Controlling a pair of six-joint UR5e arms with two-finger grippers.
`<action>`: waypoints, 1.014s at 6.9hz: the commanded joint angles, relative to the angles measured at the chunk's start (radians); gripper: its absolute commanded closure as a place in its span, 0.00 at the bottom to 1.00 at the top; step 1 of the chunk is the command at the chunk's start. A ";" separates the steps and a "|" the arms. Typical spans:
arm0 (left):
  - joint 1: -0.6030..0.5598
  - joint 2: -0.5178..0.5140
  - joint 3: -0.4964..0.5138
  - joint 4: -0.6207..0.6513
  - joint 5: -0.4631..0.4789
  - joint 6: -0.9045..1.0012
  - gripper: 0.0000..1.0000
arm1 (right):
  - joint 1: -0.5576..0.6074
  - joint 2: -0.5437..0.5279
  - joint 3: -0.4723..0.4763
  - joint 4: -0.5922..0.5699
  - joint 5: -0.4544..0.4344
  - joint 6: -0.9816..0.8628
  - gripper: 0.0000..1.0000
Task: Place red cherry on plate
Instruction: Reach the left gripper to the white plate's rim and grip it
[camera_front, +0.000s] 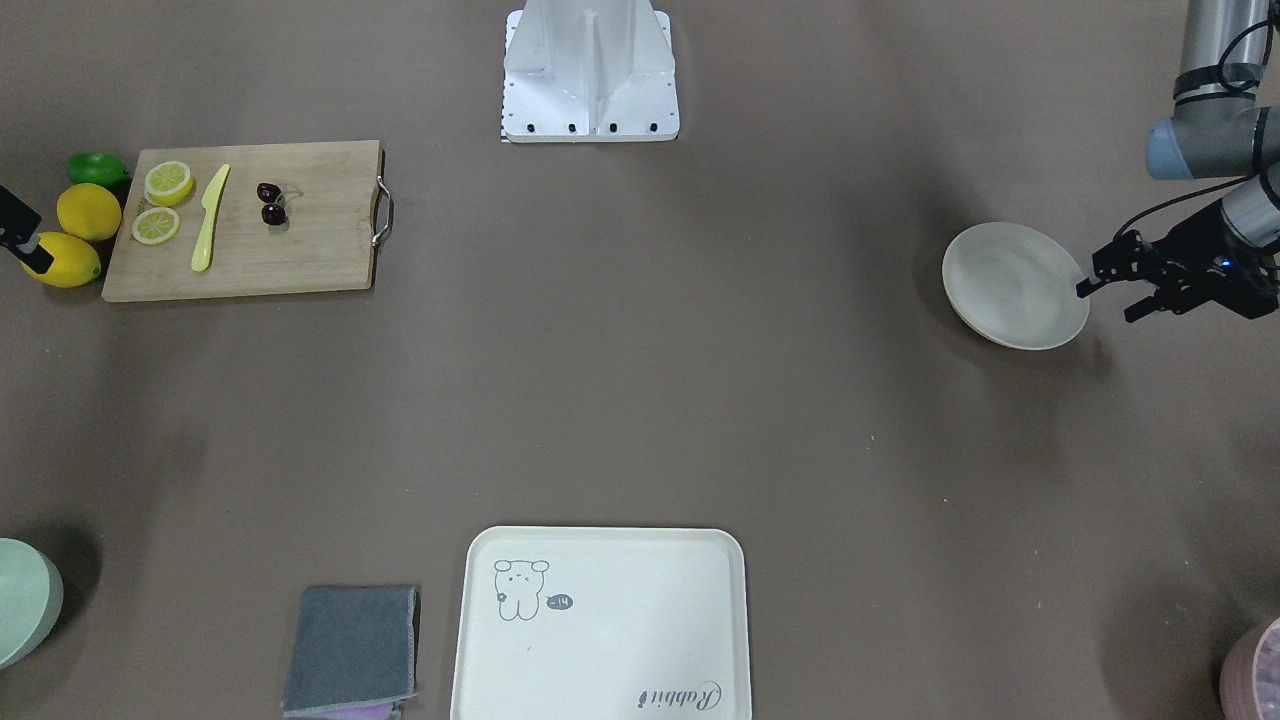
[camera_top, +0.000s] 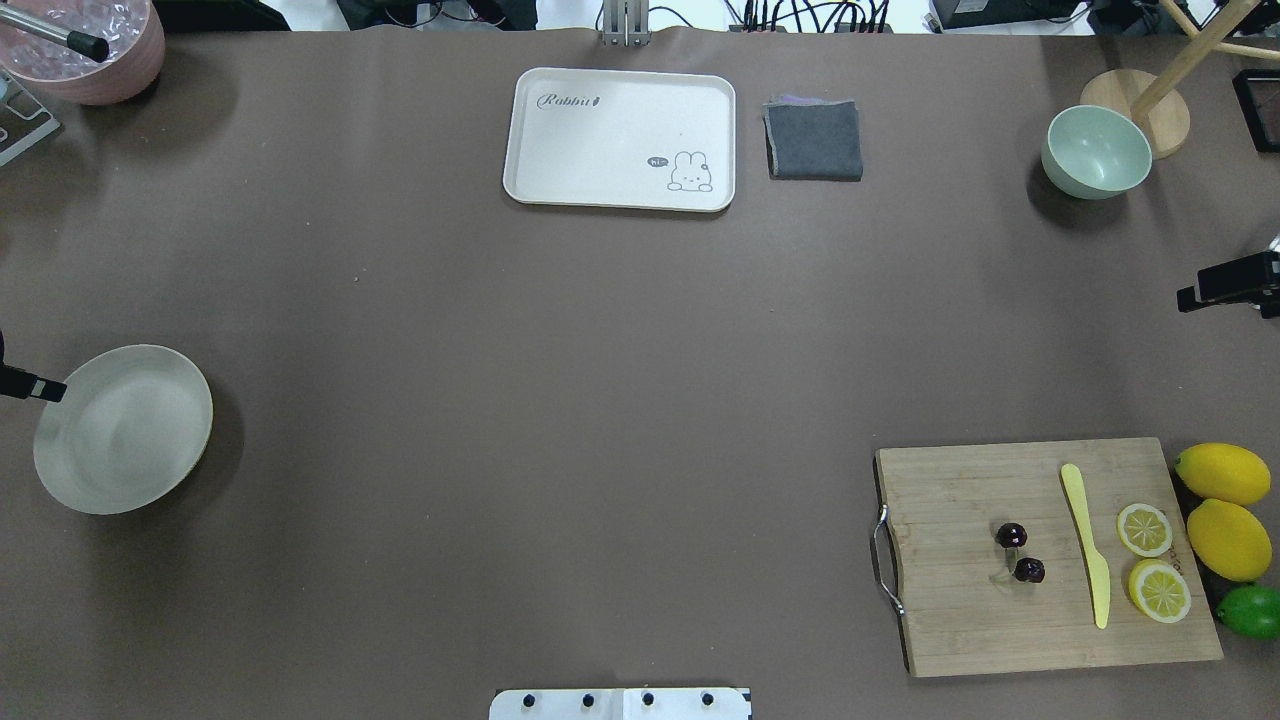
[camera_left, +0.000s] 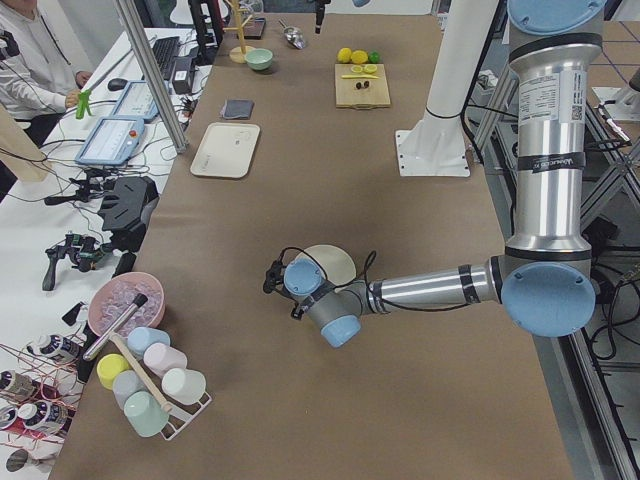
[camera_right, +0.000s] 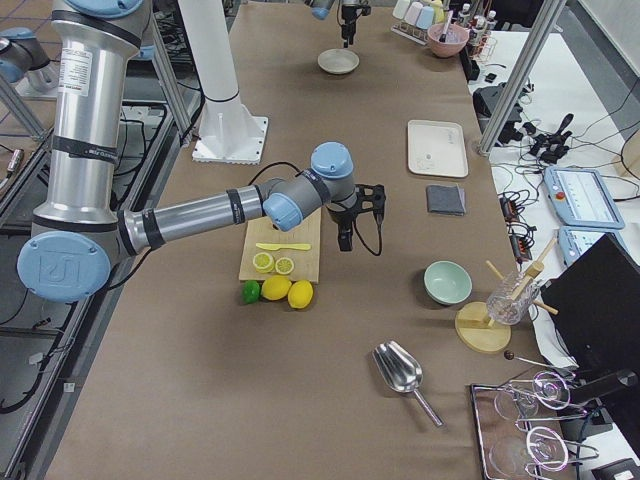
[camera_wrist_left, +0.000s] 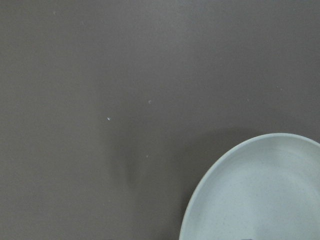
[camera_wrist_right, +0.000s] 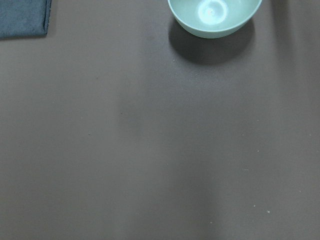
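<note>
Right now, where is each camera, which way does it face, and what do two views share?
Front-facing: across the table, facing the robot base; left gripper by the plate.
Overhead: behind the robot, looking forward; right gripper at the edge.
Exterior left: table's left end; left arm near.
Exterior right: opposite end; right arm near.
Left wrist: down on the plate's rim; no body.
Right wrist: down on pale green bowl, grey cloth; no body.
First two share: the red cherry on the cutting board.

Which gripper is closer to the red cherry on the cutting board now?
Right. The right gripper is by the lemons, just past the cutting board holding the red cherry. The left gripper is far across the table, beside the plate.
</note>
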 joint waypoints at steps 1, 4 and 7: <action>0.031 0.004 0.023 -0.053 0.005 -0.033 0.35 | 0.000 -0.001 0.000 0.000 -0.001 0.000 0.00; 0.051 0.031 0.023 -0.098 0.003 -0.035 0.64 | 0.000 -0.005 0.000 0.000 -0.001 -0.001 0.00; 0.054 0.034 0.017 -0.099 0.003 -0.036 1.00 | 0.002 -0.007 0.002 0.002 -0.001 -0.001 0.00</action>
